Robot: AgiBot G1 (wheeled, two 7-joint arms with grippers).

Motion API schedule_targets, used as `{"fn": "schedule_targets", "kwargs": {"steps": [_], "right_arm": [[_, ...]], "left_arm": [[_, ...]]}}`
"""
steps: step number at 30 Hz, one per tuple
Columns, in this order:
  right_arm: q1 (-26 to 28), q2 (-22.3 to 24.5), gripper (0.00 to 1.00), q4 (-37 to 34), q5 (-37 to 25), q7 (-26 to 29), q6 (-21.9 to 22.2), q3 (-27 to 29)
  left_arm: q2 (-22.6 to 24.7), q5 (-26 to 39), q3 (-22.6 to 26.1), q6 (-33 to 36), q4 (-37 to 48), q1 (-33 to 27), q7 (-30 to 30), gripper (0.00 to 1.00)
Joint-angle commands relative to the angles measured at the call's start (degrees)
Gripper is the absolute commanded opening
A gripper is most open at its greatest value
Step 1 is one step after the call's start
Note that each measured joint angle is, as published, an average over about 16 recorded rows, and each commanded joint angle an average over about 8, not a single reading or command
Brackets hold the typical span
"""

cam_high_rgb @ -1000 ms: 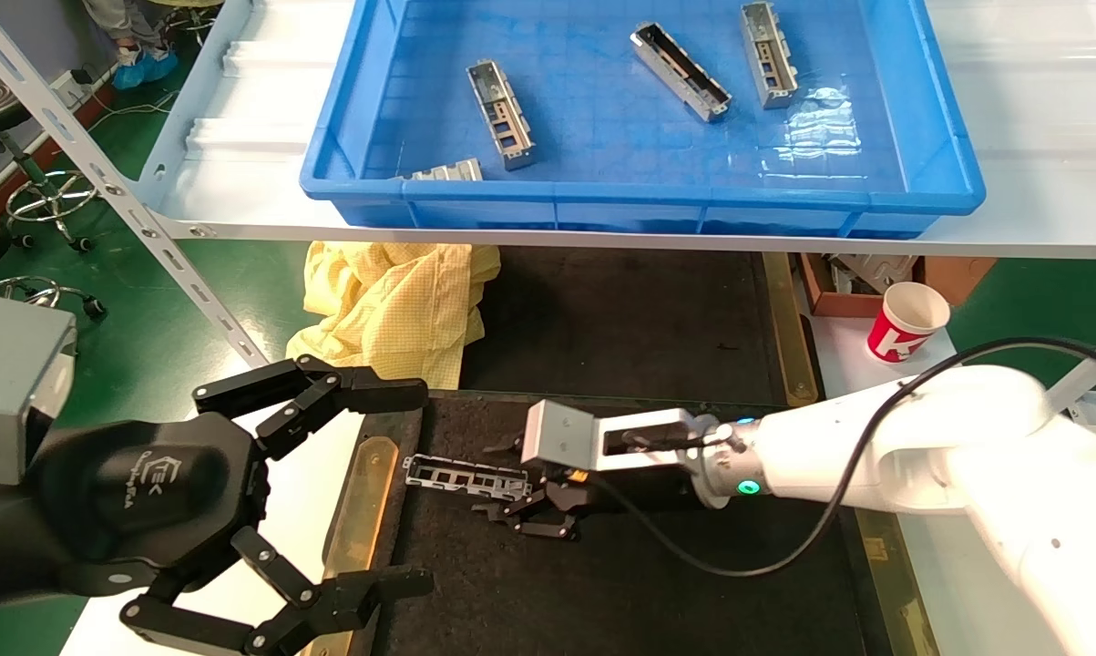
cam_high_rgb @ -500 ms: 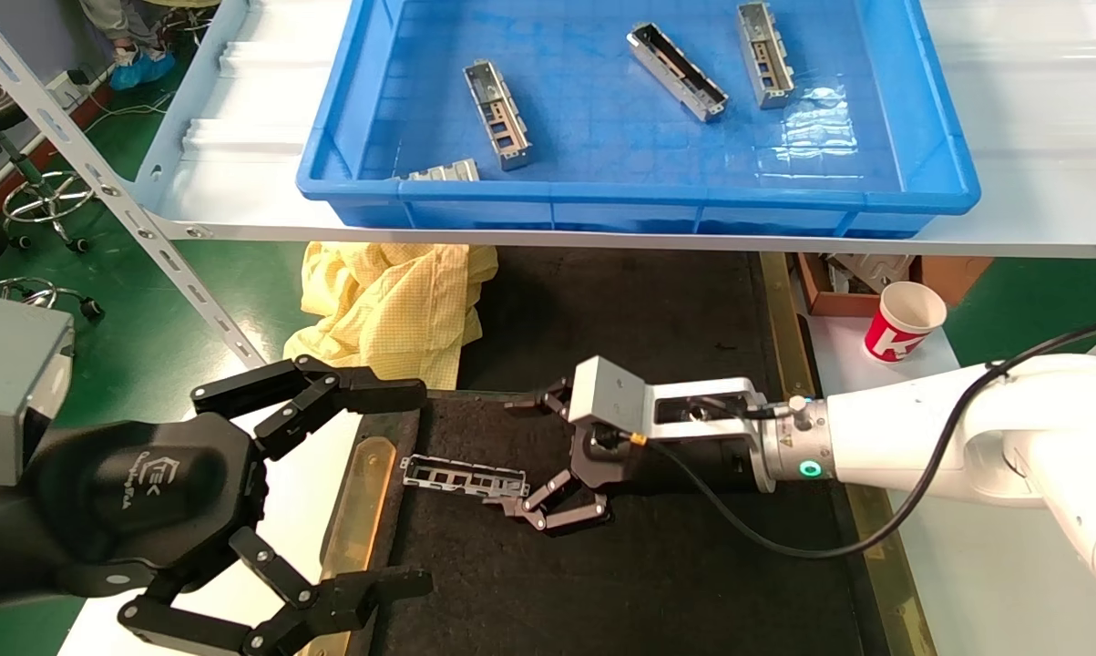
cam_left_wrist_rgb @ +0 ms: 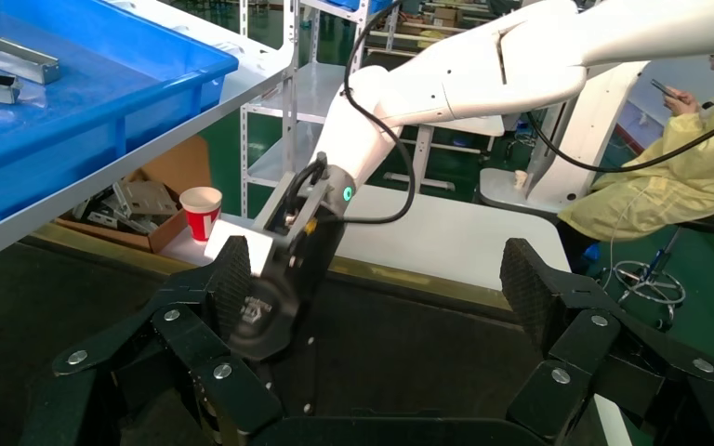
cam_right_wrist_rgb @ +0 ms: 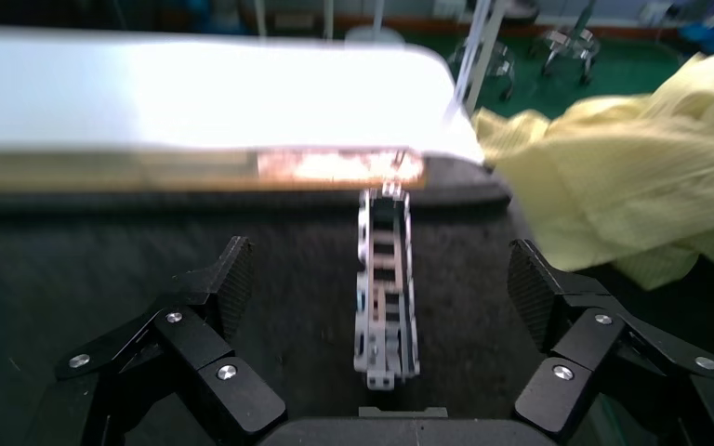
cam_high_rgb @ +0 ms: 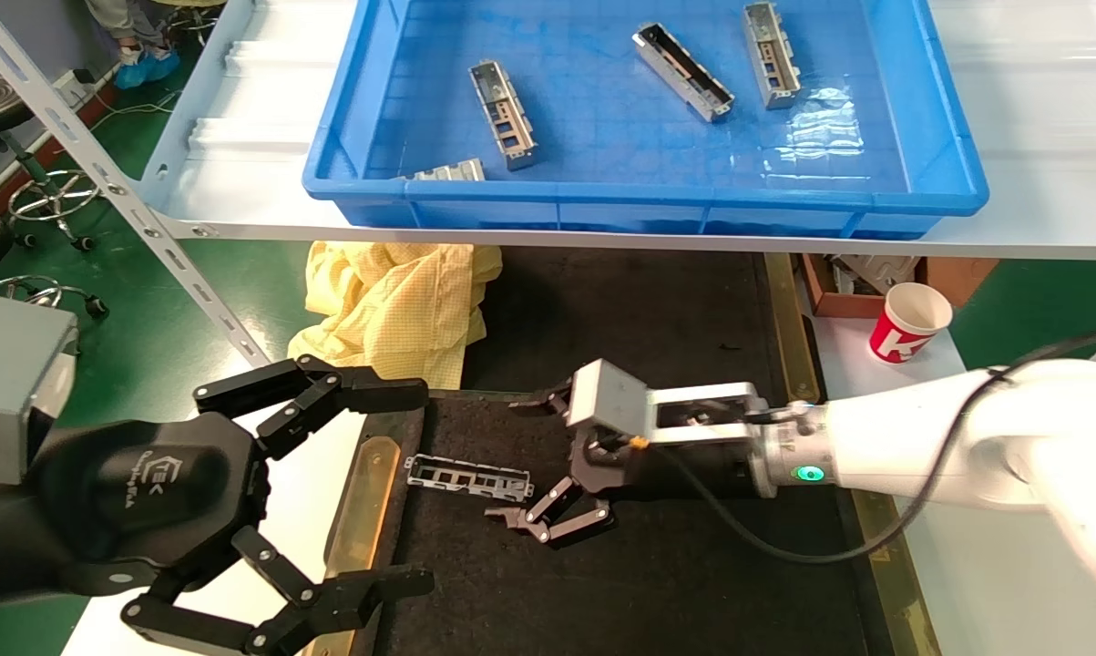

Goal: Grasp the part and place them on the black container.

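- The part (cam_high_rgb: 467, 477) lies flat on the black container (cam_high_rgb: 657, 583), near that tray's left edge and just beside the brass-coloured strip (cam_high_rgb: 358, 510) that runs along it; nothing grips it.
- The right gripper (cam_high_rgb: 537, 460) reaches in from the right, low over the container, its jaws spread wide; the part's near end sits between the open fingers, behind their tips, and the metal touches neither finger.
- From the right wrist view the part (cam_right_wrist_rgb: 386, 288) runs lengthways straight away from the gripper, centred between the two open fingers (cam_right_wrist_rgb: 214, 297), with clear black surface on either side of it.
- The left gripper (cam_high_rgb: 329, 497) hangs at the container's near left corner, jaws also wide open and holding nothing; the part lies just to its right, apart from it.
- Up on the white shelf (cam_high_rgb: 1012, 164) a blue bin (cam_high_rgb: 639, 196) holds four more silver brackets; three lie well apart across its floor, a fourth sits against the front wall.
- A yellow cloth (cam_high_rgb: 402, 305) is heaped under the shelf on the left; a red and white paper cup (cam_high_rgb: 907, 321) stands to the right of the container.
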Motion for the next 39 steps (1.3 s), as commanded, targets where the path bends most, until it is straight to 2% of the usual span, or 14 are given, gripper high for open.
{"fn": "schedule_targets", "kwargs": {"steps": [1,39], "right_arm": [[-0.57,0.75,1.00,1.21,0.02,0.75,-0.17,0.97],[-19.49,25.52,1.00,40.95,0.57,25.39,-5.97,32.82]], "left_arm": [[0.00,0.00,0.00,0.00,0.00,0.00,0.00,1.00],[0.00,-0.01,0.01,0.00,0.01,0.00,0.01,1.00]]}}
